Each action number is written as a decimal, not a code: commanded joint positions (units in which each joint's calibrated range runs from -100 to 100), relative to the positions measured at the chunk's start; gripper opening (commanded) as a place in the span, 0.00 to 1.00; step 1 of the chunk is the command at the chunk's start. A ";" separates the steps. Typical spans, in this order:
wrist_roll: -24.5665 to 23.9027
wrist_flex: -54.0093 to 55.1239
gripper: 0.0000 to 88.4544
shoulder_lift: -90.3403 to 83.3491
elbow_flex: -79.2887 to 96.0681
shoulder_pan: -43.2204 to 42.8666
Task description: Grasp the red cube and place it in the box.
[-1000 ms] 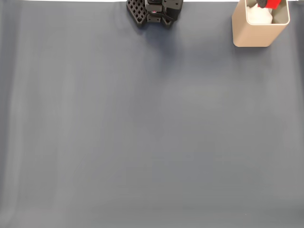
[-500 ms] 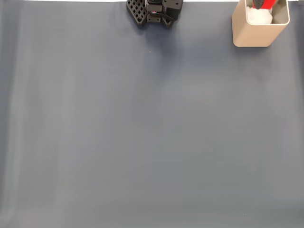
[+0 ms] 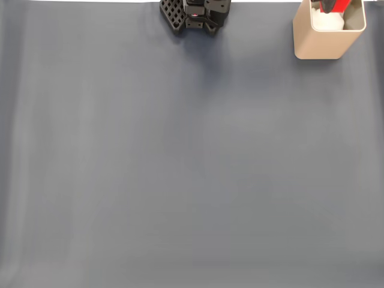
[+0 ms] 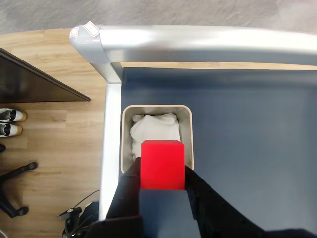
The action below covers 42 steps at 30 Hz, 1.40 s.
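Nearest the wrist camera, the gripper (image 4: 162,184) is clamped on the one red cube (image 4: 162,164), a black finger (image 4: 130,191) pressed flat on each side. The cube looks rigid, light and matte, so opposite faces give a sure hold. It hangs above the near rim of the single box (image 4: 187,130), which holds something white (image 4: 154,130). Beyond lies the table edge (image 4: 198,43).

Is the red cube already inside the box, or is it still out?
Still out. In the wrist view the red cube sits clamped between the gripper fingers, over the box mouth.
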State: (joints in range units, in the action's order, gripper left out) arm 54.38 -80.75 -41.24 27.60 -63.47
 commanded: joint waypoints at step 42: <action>-0.44 2.41 0.12 -0.69 -5.08 1.60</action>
State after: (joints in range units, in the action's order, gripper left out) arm 54.77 -78.96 -41.77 25.05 -62.34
